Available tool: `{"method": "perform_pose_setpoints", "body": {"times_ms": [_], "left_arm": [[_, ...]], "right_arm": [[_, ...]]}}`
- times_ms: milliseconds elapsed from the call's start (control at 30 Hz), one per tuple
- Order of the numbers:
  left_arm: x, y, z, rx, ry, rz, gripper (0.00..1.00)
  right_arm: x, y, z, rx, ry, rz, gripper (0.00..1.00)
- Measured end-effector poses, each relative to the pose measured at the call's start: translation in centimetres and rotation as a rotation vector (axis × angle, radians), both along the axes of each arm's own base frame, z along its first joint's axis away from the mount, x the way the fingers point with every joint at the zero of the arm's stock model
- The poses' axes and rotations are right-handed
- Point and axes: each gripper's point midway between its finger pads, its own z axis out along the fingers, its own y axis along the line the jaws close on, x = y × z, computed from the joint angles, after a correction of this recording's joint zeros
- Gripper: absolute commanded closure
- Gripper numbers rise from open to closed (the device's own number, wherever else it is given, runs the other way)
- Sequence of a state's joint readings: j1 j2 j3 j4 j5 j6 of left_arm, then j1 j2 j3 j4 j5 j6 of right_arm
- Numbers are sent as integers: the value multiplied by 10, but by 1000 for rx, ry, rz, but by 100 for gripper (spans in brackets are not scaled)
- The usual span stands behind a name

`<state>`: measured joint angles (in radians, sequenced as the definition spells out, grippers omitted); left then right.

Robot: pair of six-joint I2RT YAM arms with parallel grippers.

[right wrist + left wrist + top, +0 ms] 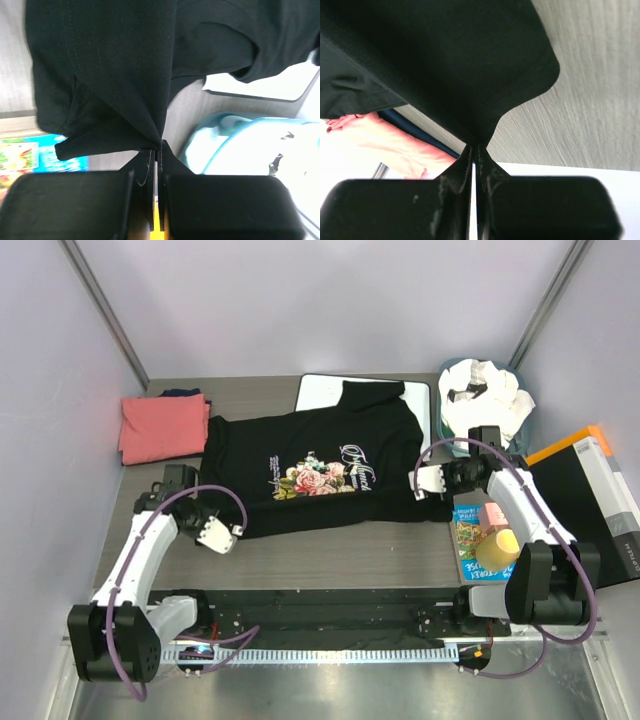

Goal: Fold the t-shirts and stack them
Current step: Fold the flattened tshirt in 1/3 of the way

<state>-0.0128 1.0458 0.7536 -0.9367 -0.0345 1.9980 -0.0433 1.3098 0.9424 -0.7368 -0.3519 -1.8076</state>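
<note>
Top external: board (322,395) partly under t-shirt (300,445)

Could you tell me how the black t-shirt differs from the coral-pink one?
The black t-shirt lies spread out, print up; the coral-pink t-shirt sits folded, far left. The left gripper and right gripper pinch the black one; no gripper touches the coral one. Both are cloth tees.

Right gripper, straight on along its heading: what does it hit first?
The black t-shirt: the right gripper is shut on its edge, and cloth fills the line just ahead. The white board and teal basket lie off to the side, probably clear of it, though depth is unclear.
</note>
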Motion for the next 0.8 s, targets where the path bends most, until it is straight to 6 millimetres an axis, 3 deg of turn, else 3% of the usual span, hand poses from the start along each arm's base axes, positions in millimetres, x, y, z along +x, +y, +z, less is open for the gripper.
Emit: {"method": "perform_pose_setpoints", "body": {"times_ms": [433, 533, 733, 767, 800], "left_arm": [[37, 5, -6, 31, -27, 12, 99], [45, 6, -8, 36, -34, 14, 89], [71, 15, -11, 79, -120, 37, 89], [79, 17, -14, 89, -157, 43, 88], [84, 19, -19, 100, -175, 49, 87]], "right_arm": [[59, 8, 2, -1, -68, 67, 96], [64, 11, -1, -6, -73, 85, 93], [88, 10, -1, -32, -162, 77, 91], [96, 9, -1, -35, -211, 64, 88], [102, 8, -3, -39, -263, 53, 79]]}}
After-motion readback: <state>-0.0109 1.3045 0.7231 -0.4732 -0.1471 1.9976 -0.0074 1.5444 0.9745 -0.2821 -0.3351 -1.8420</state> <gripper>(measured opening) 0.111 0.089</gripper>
